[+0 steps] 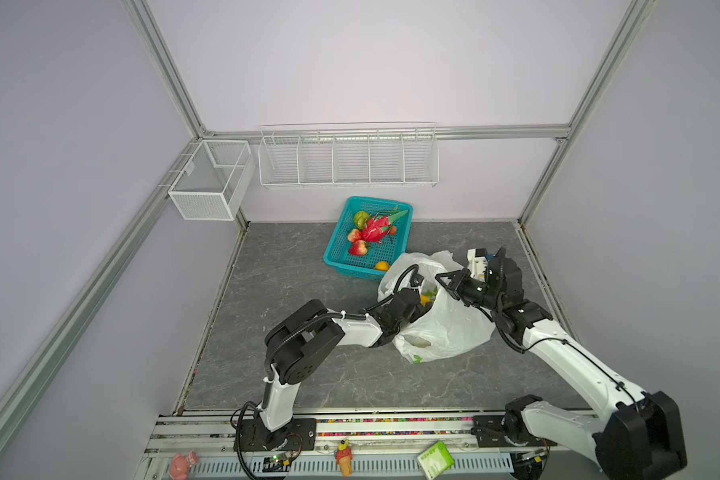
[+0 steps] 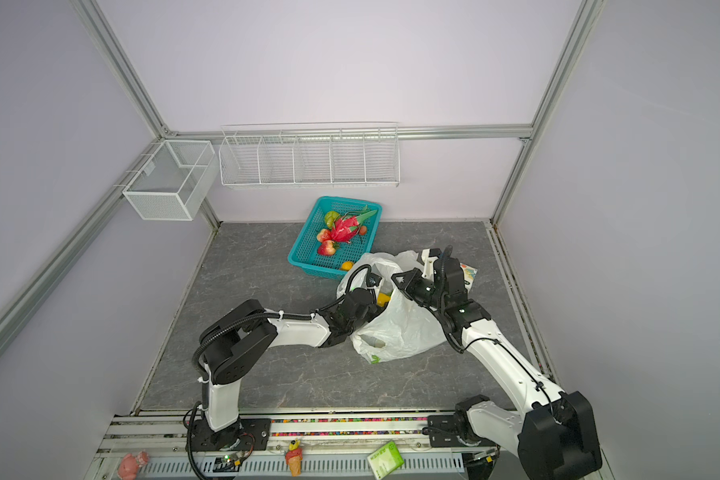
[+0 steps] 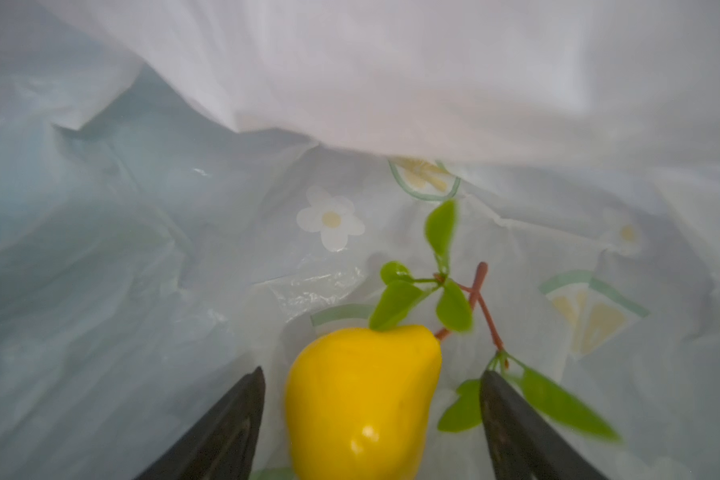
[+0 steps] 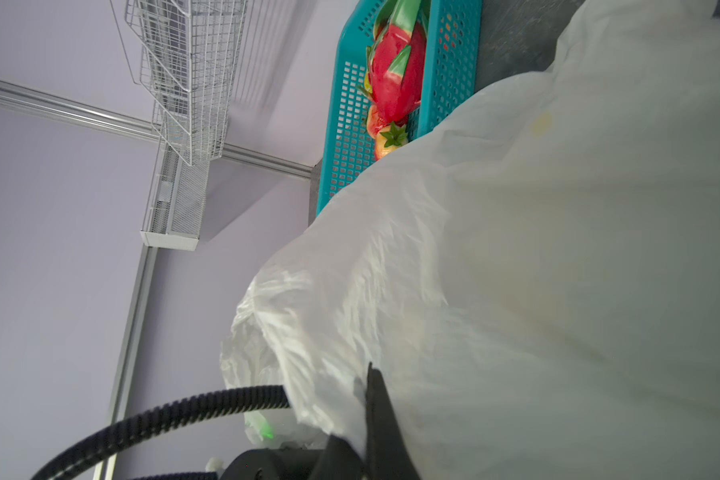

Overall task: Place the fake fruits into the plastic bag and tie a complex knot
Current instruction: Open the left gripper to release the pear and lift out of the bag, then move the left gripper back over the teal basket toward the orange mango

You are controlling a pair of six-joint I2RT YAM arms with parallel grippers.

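Left gripper [image 3: 373,371]: jaws spread inside the bag mouth, one finger on each side of the yellow fruit, with a gap showing on both sides. Nothing is clamped.
Right gripper [image 1: 443,278]: fingers pressed together on the bag's rim film, holding the mouth raised.
Yellow fruit [image 3: 362,395]: glossy yellow pear-shaped plastic fruit with a leafy twig, inside the bag. You cannot tell whether it rests on the film.
Fruit handling: judged light, hard-shelled and slick. Take each across its widest body, never by twig or leaves.
Plastic bag [image 1: 445,328]: thin translucent white plastic bag printed with lemon slices and daisies, slumped on the grey stone-pattern table [image 1: 287,291], touching the basket's near corner.
Bag handling: judged limp and collapsing. Hold it at the rim or handle loops, and expect the mouth to fall shut if released.
Basket [image 1: 391,249]: teal perforated plastic basket behind the bag. It holds a pink-red dragon fruit [image 1: 376,227], red strawberries [image 1: 358,248], a green round fruit [image 1: 360,217] and an orange [image 1: 382,266].
Wall racks [image 1: 350,158]: white wire racks, no fruit seen in them.
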